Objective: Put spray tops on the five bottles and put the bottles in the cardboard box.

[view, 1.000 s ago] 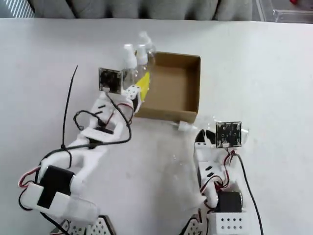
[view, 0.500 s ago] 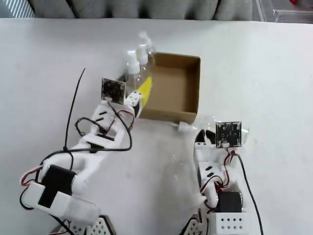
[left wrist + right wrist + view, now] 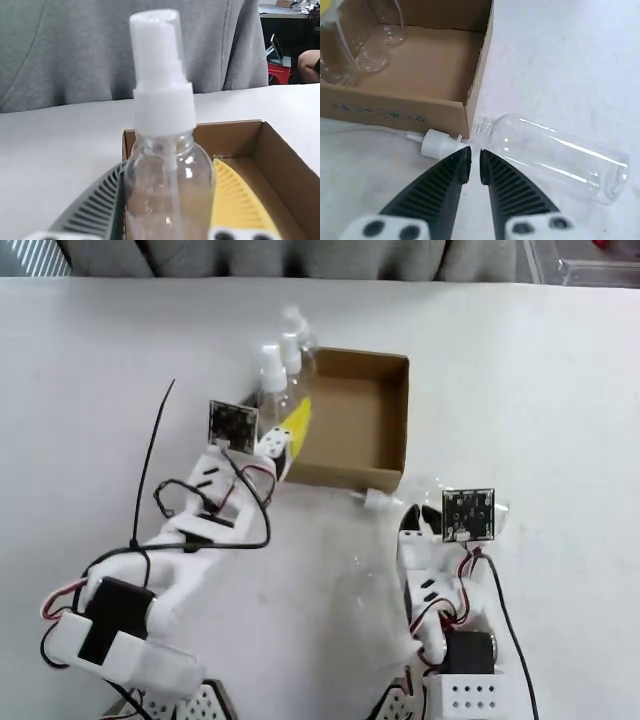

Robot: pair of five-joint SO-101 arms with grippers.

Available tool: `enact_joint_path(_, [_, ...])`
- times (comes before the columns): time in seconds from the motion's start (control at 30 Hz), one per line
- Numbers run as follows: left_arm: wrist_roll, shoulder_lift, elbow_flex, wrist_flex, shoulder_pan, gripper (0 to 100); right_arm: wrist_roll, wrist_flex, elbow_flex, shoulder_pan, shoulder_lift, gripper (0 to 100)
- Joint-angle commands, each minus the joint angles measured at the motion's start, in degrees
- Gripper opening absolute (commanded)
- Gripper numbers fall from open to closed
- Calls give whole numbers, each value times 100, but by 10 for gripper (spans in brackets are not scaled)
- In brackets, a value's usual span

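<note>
Left gripper (image 3: 169, 172): clamped on a clear bottle (image 3: 165, 150), with the grey finger on one side and the yellow finger on the other
Held bottle: upright with a white spray top fitted, at the left side of the cardboard box (image 3: 340, 472); it seems to be just inside the wall, but its base is hidden, so whether it rests on the box floor cannot be told
Other capped bottles (image 3: 293, 343): two, upright, close together in the box's far-left corner just beyond the held one, with their bases on the box floor in the right wrist view
Right gripper (image 3: 474, 157): black fingers drawn together with only a sliver between them, gripping nothing, low over the table (image 3: 520, 390) just outside the box's near-right corner
Loose bottle (image 3: 555, 155): on its side on the table, uncapped, with its open neck pointing at the box corner
Loose spray top (image 3: 440, 142): lying on the table against the box's front wall, just beside the loose bottle's neck and right ahead of the right fingertips, with its thin tube trailing along the wall
</note>
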Motion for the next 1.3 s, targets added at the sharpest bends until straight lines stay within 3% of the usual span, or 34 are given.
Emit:
enact_joint_path(0.0, [0, -48, -44, 53, 75, 128, 79, 22, 53, 57, -22, 16])
enact_joint_path(0.47, [9, -48, 123, 88, 22, 140, 70, 22, 53, 57, -22, 16])
enact_joint_path(0.67, [18, -40, 185, 378, 75, 251, 70, 22, 53, 66, -22, 16])
enact_joint_path(1.27, [9, -48, 220, 747, 75, 271, 79, 22, 53, 66, -22, 16])
